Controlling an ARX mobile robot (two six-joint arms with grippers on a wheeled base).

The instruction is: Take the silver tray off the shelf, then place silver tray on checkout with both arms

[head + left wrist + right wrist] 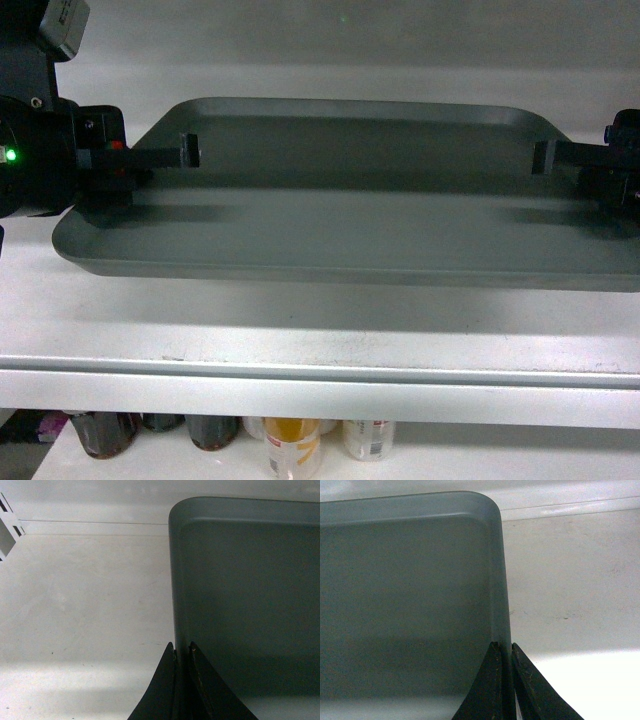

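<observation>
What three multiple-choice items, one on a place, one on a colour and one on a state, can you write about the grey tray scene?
1. Where is the dull grey rectangular metal tray?
A. Over the white metal shelf board
B. On the floor
C. Inside a box

2. What colour is the small light on the bulky black left arm?
A. Blue
B. Green
C. Yellow

3. How do the two grippers stand to the tray?
A. Both wide open, far from it
B. Only one touches it
C. Each is closed on a side rim

Answers: 1 A, the head view shows the tray above the board with its shadow below. 2 B, a green dot glows there. 3 C, the left gripper and right gripper each pinch the rim in their wrist views.
</observation>
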